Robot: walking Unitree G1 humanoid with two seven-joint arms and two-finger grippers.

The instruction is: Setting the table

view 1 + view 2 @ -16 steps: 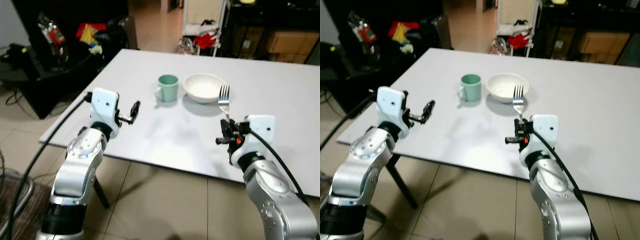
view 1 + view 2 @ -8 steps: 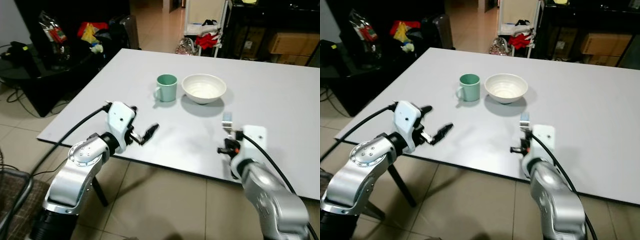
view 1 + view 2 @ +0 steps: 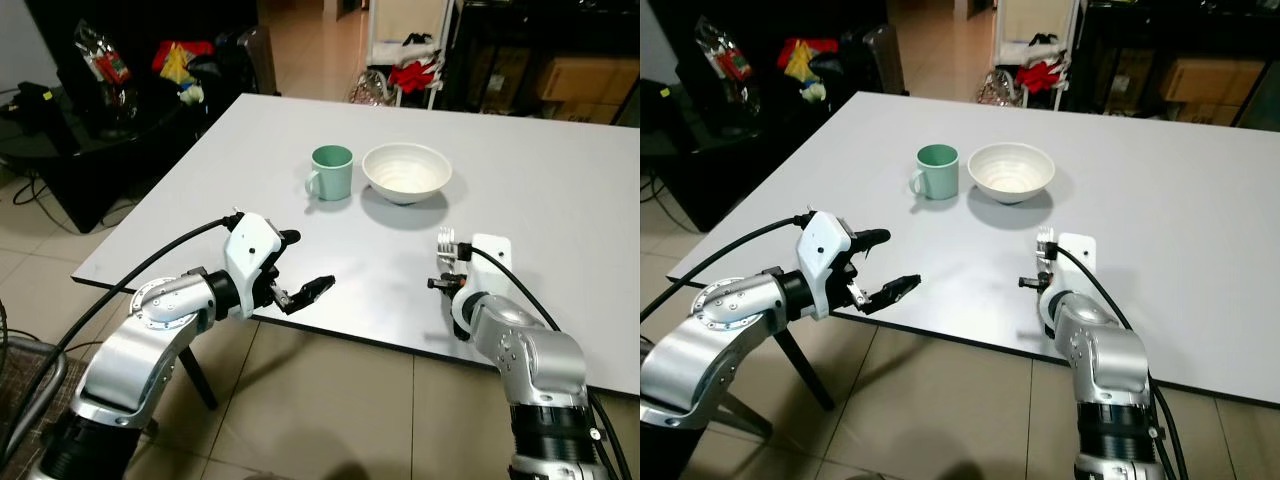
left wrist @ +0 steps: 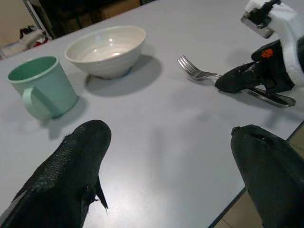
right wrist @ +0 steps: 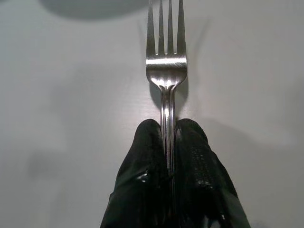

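1. My right tool, at lower right of the left eye view, is clamped on the handle of a fork; in the right wrist view its two black fingers pinch the stem just below the neck.
2. The fork is held above the white table, tines pointing up the frame toward the bowl, and sits well apart from it at centre right of the left eye view.
3. The bowl, white and round, stands at upper centre of the left eye view, with a green cup just beside it on the left, handle turned to the frame's left.
4. My left tool hovers at the near table edge, lower centre-left of the left eye view, its fingers spread wide and holding nothing.
5. In the left wrist view, the cup sits at upper left, the bowl at upper centre and the fork with the right tool at upper right.
6. Beyond the table, at upper left of the left eye view, dark furniture carries red and yellow clutter; tiled floor shows along the bottom.
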